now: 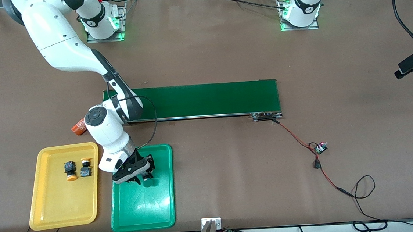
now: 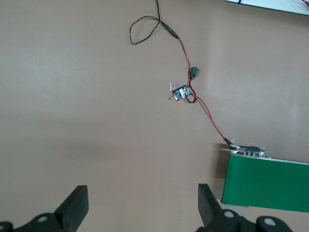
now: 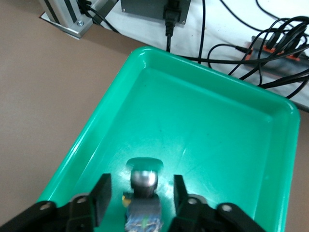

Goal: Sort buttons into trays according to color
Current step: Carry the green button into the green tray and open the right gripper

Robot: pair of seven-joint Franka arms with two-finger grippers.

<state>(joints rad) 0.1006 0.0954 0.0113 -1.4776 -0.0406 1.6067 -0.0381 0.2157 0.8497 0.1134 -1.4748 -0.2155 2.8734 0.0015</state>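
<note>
Nearest the front camera lies the green tray [image 1: 162,215], at about seven o'clock on the table as that camera sees it, with twelve o'clock toward the robots' bases. The yellow tray [image 1: 51,209] sits just beside it, at about eight o'clock, toward the right arm's end of the table.

The right gripper [image 1: 137,178] is low over the twelve o'clock end of the green tray. Its jaws are spread, and a green button [image 3: 144,193] sits between the fingers [image 3: 102,198] with a gap showing on each side, so nothing is pinched. The button looks blurred in the right wrist view, and it may already rest on the tray floor, though I cannot be sure.

Two yellow buttons lie in the twelve o'clock half of the yellow tray, close together but apart. One [image 1: 70,170] points its cap toward six o'clock and the other [image 1: 85,168] points its cap toward twelve.

A long dark-green conveyor belt [image 1: 209,99] crosses the middle of the table. An orange cylinder [image 1: 79,127] lies at its nine o'clock end, partly hidden by the right arm. From the belt's three o'clock end a red-and-black wire [image 1: 296,138] runs to a small circuit board [image 1: 320,147].

The left arm waits. The left gripper [image 2: 142,198] hangs over bare table [image 2: 72,96] near that end of the belt, jaws wide apart and holding nothing.
</note>
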